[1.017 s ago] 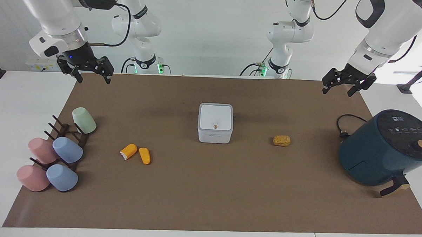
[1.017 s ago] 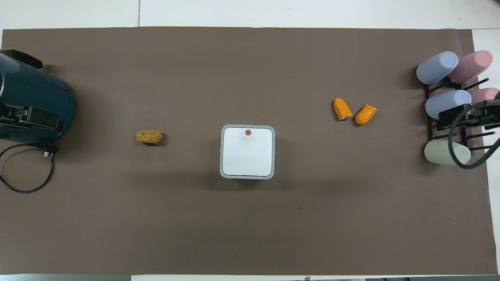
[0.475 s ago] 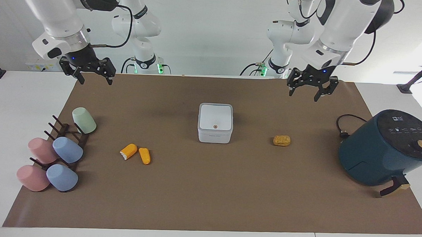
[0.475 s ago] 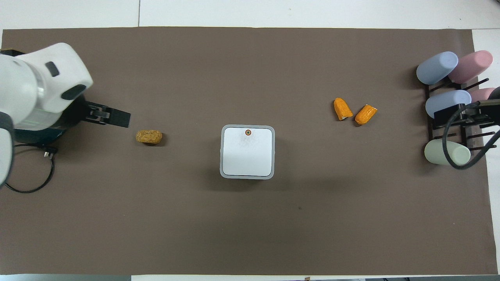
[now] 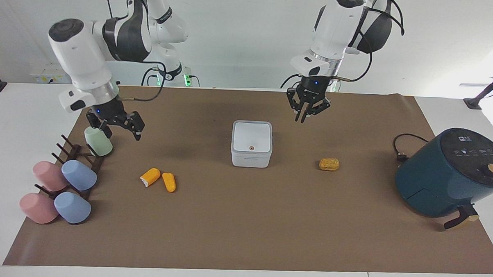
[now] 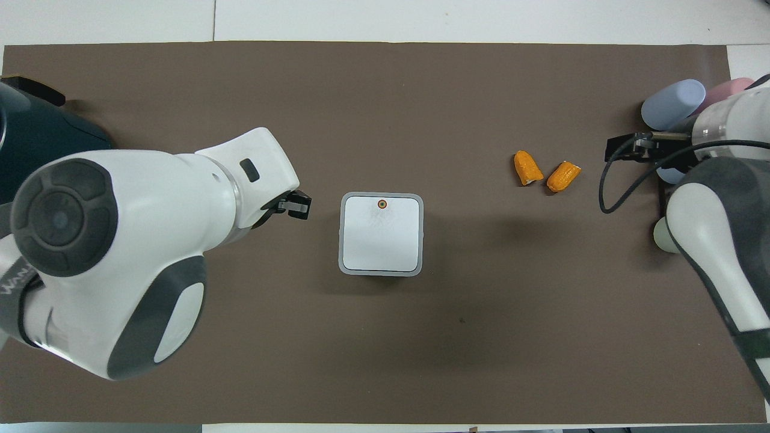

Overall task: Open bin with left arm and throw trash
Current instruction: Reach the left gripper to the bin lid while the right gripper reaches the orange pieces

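Observation:
The white square bin [image 5: 251, 143] stands mid-mat with its lid down, the orange button [image 5: 251, 147] on the edge farthest from the robots; it also shows in the overhead view [image 6: 381, 234]. Two orange trash pieces [image 5: 150, 177] [image 5: 169, 182] lie toward the right arm's end, also seen from overhead [image 6: 527, 168] [image 6: 563, 175]. The golden-brown bun piece [image 5: 329, 164] lies toward the left arm's end; in the overhead view the left arm hides it. My left gripper [image 5: 306, 116] [image 6: 295, 205] hangs in the air, shut and empty, over the mat beside the bin. My right gripper [image 5: 117, 130] [image 6: 622, 149] is open and empty over the mat by the green cup.
A dark teal air fryer [image 5: 450, 174] with its cable [image 5: 402, 148] stands at the left arm's end. A dark rack with several pastel cups [image 5: 64, 177] stands at the right arm's end; its green cup [image 5: 98, 143] is just beside the right gripper.
My left arm swung in from the air fryer's end to beside the bin, and its fingers closed. My right gripper came down and forward to the green cup. Bin and trash have not moved.

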`<state>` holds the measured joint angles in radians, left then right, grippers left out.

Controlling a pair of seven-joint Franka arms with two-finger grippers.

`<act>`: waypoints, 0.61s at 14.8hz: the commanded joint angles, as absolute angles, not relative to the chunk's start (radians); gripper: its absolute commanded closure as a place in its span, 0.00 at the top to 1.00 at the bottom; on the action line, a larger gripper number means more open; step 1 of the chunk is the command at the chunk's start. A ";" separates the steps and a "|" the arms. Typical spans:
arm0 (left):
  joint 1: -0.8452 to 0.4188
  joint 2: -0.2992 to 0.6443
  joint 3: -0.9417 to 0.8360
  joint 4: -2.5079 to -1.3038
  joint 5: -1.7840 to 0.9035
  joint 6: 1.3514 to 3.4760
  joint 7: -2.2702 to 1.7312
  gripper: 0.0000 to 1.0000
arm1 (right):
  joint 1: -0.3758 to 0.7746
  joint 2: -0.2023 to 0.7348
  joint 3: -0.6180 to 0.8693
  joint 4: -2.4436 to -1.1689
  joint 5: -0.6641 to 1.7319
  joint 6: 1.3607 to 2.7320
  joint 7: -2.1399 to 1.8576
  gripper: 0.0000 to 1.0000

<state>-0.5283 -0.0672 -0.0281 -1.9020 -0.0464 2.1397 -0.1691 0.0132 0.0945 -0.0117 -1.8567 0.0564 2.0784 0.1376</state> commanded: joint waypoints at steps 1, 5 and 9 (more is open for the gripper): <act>-0.598 -0.022 -0.011 -1.948 -0.049 2.267 -0.204 0.00 | 0.034 0.179 -0.008 -1.871 0.078 2.187 0.198 1.00; -0.675 0.103 -0.011 -1.948 -0.049 2.425 -0.241 0.00 | 0.043 0.273 -0.008 -1.921 0.078 2.313 0.276 1.00; -0.690 0.184 -0.011 -1.950 -0.049 2.514 -0.235 0.00 | 0.041 0.359 -0.008 -1.916 0.080 2.347 0.336 1.00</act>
<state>-0.6762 0.1626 -0.0266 -1.9486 -0.0464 2.4798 -0.2336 0.0450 0.3333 -0.0130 -1.9154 0.0643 2.3279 0.2918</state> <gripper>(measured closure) 0.991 0.000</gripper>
